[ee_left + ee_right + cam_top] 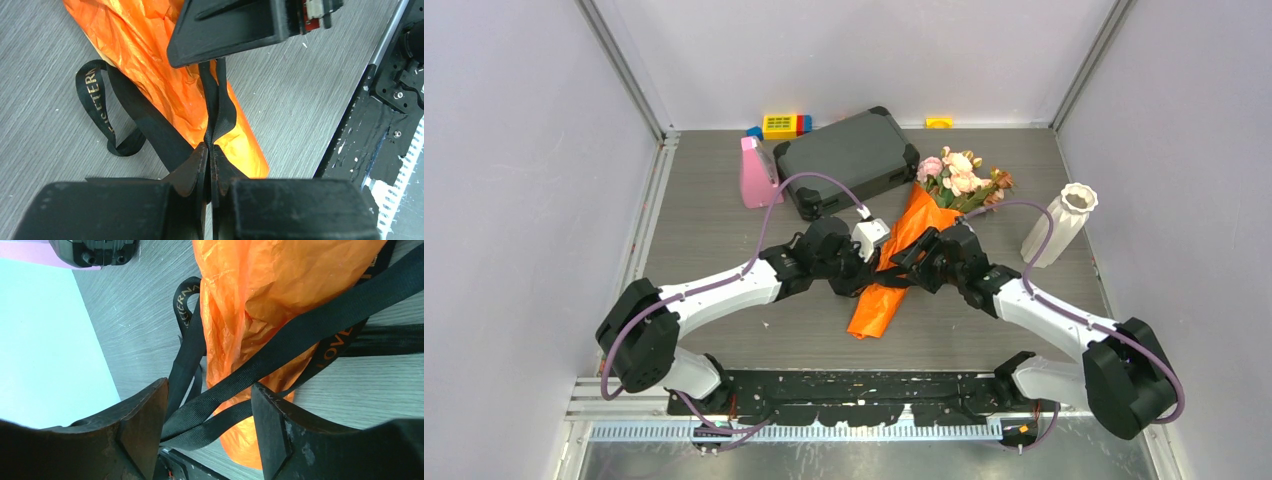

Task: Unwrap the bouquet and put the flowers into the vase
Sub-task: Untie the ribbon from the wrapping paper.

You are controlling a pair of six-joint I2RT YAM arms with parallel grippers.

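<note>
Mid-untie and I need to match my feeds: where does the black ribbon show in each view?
Top external: the ribbon crosses the orange paper mid-length, near picture centre.
Left wrist: centre, a strand rises from the left gripper, jaws shut on it; a loop lies at left.
Right wrist: straps run diagonally from upper right down between the right gripper's open jaws.
Shared landmark: the orange paper.

One orange crinkled-paper bouquet of pink roses (pixel 879 308), one white wavy-rimmed vase (pixel 1058 226), one pink wedge-shaped object (pixel 756 176), one dark grey hard case (pixel 848 156).
</note>
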